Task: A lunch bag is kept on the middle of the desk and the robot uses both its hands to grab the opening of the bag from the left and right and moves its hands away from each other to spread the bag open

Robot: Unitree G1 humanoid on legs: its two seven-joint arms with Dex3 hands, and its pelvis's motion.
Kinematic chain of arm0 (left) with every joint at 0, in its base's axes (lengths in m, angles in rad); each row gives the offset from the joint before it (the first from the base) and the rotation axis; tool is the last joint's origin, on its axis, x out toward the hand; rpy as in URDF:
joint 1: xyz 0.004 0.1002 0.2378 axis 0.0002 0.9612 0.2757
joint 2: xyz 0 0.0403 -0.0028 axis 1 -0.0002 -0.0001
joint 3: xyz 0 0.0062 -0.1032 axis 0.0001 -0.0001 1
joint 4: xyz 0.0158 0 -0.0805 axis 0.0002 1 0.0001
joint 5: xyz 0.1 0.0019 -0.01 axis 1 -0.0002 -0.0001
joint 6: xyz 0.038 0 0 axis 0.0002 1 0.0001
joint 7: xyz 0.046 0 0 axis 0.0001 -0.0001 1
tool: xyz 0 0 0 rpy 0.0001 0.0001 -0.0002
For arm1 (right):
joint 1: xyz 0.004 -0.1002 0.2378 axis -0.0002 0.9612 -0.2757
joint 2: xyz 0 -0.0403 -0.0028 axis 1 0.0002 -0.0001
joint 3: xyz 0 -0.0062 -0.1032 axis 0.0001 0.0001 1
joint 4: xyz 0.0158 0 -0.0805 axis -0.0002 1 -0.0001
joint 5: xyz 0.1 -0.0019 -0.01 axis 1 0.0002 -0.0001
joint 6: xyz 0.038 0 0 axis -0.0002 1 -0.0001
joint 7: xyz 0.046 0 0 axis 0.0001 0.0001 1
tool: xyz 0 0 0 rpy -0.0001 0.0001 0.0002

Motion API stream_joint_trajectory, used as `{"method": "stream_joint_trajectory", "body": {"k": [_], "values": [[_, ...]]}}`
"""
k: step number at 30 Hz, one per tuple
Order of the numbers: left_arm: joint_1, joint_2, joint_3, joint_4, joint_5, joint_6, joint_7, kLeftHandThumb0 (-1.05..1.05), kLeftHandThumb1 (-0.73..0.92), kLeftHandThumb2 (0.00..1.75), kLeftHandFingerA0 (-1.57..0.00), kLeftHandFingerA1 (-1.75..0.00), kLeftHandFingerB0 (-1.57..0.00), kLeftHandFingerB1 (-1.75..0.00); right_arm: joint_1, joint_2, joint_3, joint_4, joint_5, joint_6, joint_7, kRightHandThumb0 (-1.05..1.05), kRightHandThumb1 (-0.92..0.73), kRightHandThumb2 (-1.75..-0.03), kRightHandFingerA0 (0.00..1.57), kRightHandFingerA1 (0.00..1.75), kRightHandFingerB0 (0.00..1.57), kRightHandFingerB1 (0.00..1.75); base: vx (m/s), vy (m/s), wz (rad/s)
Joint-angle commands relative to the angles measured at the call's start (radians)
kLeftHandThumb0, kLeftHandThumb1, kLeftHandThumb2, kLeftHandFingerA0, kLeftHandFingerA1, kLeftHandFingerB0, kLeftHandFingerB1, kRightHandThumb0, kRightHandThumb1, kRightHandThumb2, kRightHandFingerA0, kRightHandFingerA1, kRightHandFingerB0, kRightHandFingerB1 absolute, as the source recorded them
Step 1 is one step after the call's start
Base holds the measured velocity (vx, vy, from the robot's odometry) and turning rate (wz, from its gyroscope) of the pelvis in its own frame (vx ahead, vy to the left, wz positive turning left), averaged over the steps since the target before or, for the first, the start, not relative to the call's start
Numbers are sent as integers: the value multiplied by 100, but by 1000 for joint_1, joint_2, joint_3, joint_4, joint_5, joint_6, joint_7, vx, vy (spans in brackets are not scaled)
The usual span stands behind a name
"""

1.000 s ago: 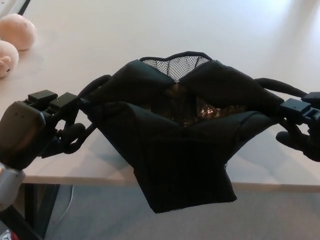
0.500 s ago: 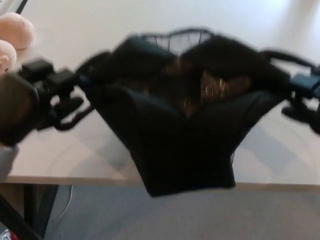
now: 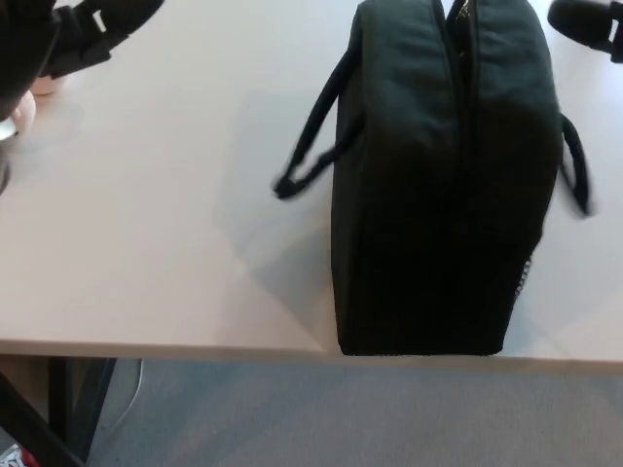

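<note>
The black lunch bag [image 3: 438,195] stands on the pale desk [image 3: 165,243], its near end at the desk's front edge. Its top is drawn together along the zip [image 3: 456,97], so the inside is hidden. One strap handle [image 3: 316,146] hangs off its left side and another [image 3: 576,175] off its right. My left hand [image 3: 68,34] is at the picture's top left corner, well clear of the bag. Only a small part of my right hand [image 3: 584,19] shows at the top right, just beside the bag's far right corner and apart from it.
A pinkish soft object [image 3: 21,112] peeks in at the left edge beneath my left hand. The desk's front edge [image 3: 165,345] runs across the lower picture, with grey floor [image 3: 292,418] below and a dark desk leg [image 3: 68,399] at lower left.
The bag was stretched open between both hands; now it stands closed on the desk with neither hand on it. Both hands have gone up to the picture's top corners.
</note>
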Motion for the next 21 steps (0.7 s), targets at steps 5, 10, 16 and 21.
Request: {"method": "stream_joint_trajectory", "body": {"k": [5, 10, 16, 21], "values": [[-21, 5, 74, -103, -207, 118, -252, -54, 73, 61, -32, -38, -29, -29, -59, 31, -107, -82, 460, 145, 559, -82, -61, -93, 15, 42, 8, 38, 0, 0, 0], [16, 12, 93, -103, -220, 129, -262, -55, 75, 62, -31, -36, -26, -28, -3, 6, -125, -133, 519, 171, 629, -84, -63, -101, 7, 34, 6, 22, 0, 0, 0], [129, 5, 141, -136, -279, 86, -247, -56, 78, 64, -26, -33, -24, -29, 142, -78, -198, -231, 557, 138, 597, -92, -70, -105, 9, 18, 8, 16, 0, 0, 0], [356, 14, 276, -312, -299, 82, -210, -51, 81, 66, -20, -34, -20, -28, 400, -202, -329, -403, 593, 77, 554, -90, -62, -85, 0, 16, 0, 17, 0, 0, 0]]}}
